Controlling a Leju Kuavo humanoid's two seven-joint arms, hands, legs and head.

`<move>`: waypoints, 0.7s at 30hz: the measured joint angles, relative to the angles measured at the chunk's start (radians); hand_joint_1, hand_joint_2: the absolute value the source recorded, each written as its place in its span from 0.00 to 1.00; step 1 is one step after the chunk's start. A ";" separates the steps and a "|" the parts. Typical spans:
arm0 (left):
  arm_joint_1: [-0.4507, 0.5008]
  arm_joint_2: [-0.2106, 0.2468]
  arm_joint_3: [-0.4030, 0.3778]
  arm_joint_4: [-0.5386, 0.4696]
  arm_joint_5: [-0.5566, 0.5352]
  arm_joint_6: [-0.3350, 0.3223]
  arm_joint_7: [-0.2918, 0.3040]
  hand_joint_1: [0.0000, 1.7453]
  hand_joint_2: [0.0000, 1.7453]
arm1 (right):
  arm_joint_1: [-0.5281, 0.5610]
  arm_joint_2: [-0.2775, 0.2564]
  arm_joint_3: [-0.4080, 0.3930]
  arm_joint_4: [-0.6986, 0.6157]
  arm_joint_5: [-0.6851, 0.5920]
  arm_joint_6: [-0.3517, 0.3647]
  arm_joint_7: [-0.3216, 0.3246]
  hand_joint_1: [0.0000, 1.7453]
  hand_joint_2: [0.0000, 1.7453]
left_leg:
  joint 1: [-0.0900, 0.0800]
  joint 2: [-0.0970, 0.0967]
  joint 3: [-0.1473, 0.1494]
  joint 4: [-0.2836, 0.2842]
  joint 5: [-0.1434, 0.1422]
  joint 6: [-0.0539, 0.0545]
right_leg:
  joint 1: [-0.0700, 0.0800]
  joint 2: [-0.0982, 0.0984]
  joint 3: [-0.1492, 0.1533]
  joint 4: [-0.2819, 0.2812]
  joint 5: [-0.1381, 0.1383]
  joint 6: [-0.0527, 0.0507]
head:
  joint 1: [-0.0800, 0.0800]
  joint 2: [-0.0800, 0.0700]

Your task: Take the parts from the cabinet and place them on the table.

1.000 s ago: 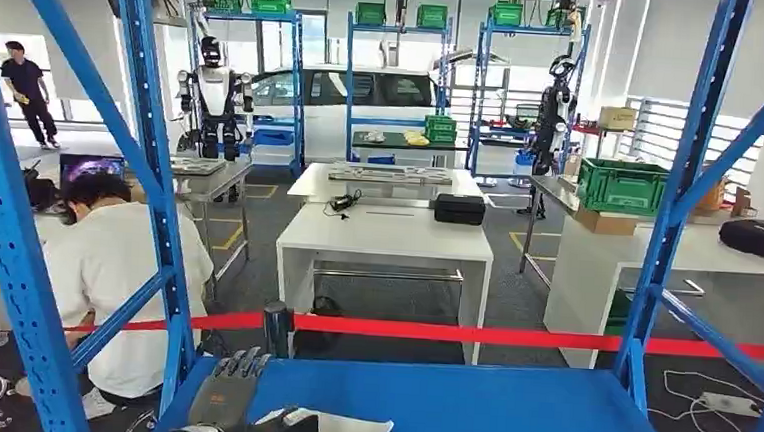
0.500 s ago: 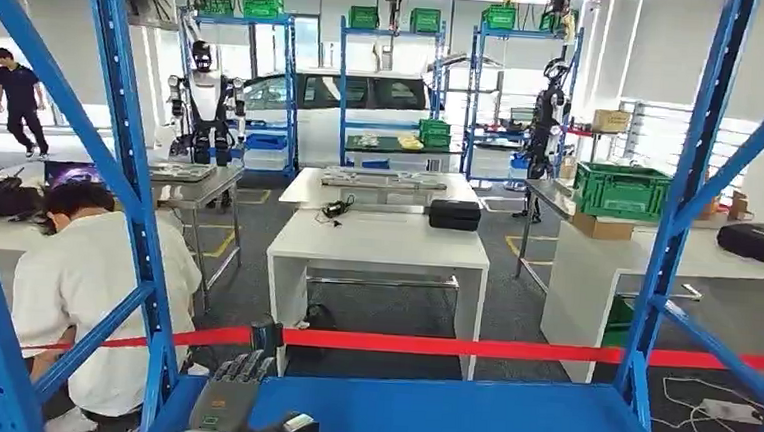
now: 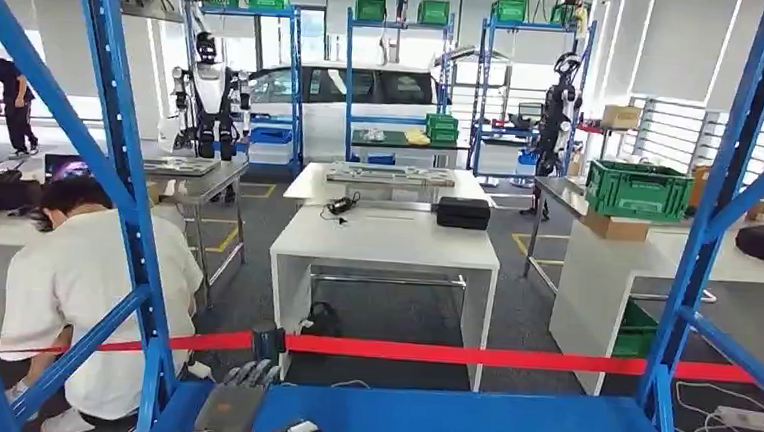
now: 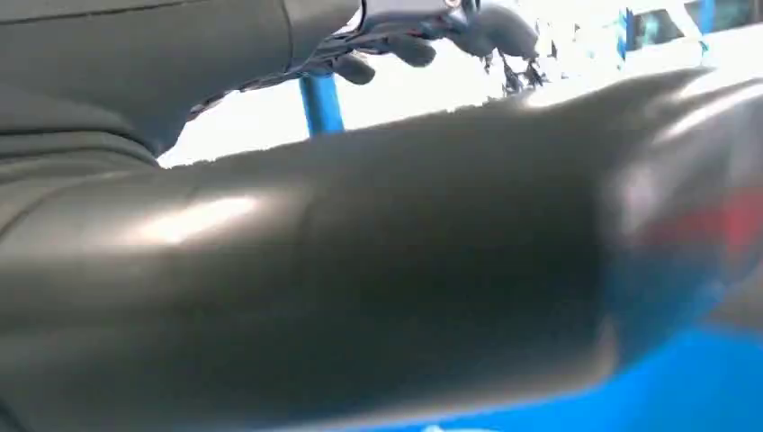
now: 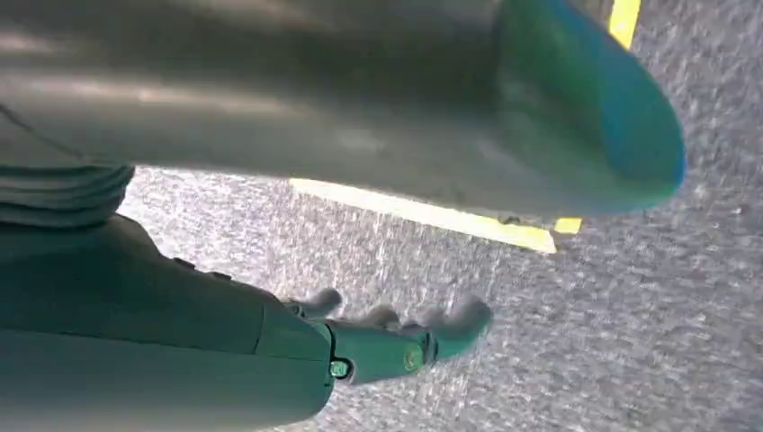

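On the far left you see a person in a white shirt crouching behind the blue frame post of the cabinet. Next to it, at the lower edge of the head view, your left hand lies over the blue shelf. Its fingers point forward and the thumb sticks out to the right, but whether anything is pinched there I cannot tell — the edge of the picture cuts it off. No part is visible on the shelf or in the hand, so I cannot say where the part is.

My judgement: the task is at an early stage, the pick from the cabinet is not confirmed, and the whole carry and placing is left to do.

Past the red tape stands a white worktop, with a black case on it, and a green crate further right.

Your right hand hangs over grey floor with a yellow line — fingers loosely apart, holding nothing.
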 joint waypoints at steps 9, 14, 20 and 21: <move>0.000 0.002 -0.002 0.002 0.000 -0.012 -0.003 0.00 1.00 | 0.000 0.000 0.000 0.000 0.000 0.000 -0.001 0.00 0.00 | 0.000 0.005 0.014 -0.023 -0.001 -0.014 | 0.002 0.003 0.004 -0.001 -0.009 -0.013 | -0.001 0.000; -0.001 0.005 -0.006 0.008 -0.007 -0.035 -0.003 0.00 1.00 | 0.000 0.000 0.000 0.000 0.000 -0.002 -0.003 0.00 0.00 | 0.002 0.005 0.014 -0.023 0.000 -0.019 | 0.001 0.003 0.005 -0.001 -0.008 -0.013 | -0.001 0.000; 0.005 0.015 -0.011 0.023 0.000 -0.039 -0.006 0.00 0.00 | 0.000 0.000 0.000 0.000 -0.001 -0.003 -0.004 0.00 0.00 | 0.001 0.004 0.017 -0.023 0.000 -0.018 | 0.001 0.002 0.011 -0.003 -0.008 -0.013 | -0.001 0.000; 0.009 0.018 -0.011 0.025 0.002 -0.035 -0.006 0.00 0.00 | 0.001 0.000 0.000 0.000 -0.002 -0.003 -0.004 0.00 0.00 | 0.001 0.004 0.019 -0.023 0.000 -0.018 | 0.001 0.002 0.012 -0.004 -0.008 -0.013 | -0.001 0.000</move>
